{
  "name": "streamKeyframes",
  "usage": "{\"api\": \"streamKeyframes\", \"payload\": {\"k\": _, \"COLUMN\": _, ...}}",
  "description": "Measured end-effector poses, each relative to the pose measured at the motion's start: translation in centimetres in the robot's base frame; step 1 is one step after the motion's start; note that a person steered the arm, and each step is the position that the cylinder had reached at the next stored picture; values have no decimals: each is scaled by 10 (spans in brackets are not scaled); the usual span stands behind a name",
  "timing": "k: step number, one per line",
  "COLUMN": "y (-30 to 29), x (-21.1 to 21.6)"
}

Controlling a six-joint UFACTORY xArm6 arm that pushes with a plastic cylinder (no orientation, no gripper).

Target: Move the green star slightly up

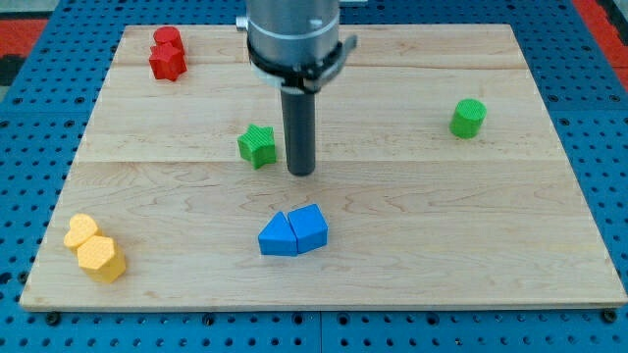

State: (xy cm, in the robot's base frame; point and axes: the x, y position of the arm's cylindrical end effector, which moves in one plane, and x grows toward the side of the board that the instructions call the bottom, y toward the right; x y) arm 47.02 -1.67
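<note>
The green star (257, 145) lies on the wooden board (412, 235), left of centre. My tip (301, 172) rests on the board just to the star's right and slightly below it, a small gap apart, not touching. The dark rod rises from the tip to the grey arm housing at the view's top.
A green cylinder (468, 118) stands at the right. Two blue blocks (292, 232) touch each other below the tip. Two red blocks (167, 54) sit at the top left. Two yellow blocks (95, 247) sit at the bottom left. Blue pegboard surrounds the board.
</note>
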Motion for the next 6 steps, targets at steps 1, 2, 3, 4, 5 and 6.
{"api": "streamKeyframes", "payload": {"k": 1, "y": -37, "x": -20}}
{"api": "streamKeyframes", "payload": {"k": 2, "y": -54, "x": -60}}
{"api": "streamKeyframes", "payload": {"k": 3, "y": -45, "x": -46}}
{"api": "streamKeyframes", "payload": {"k": 4, "y": -73, "x": -22}}
{"api": "streamKeyframes", "payload": {"k": 5, "y": -100, "x": -87}}
{"api": "streamKeyframes", "payload": {"k": 6, "y": -62, "x": -104}}
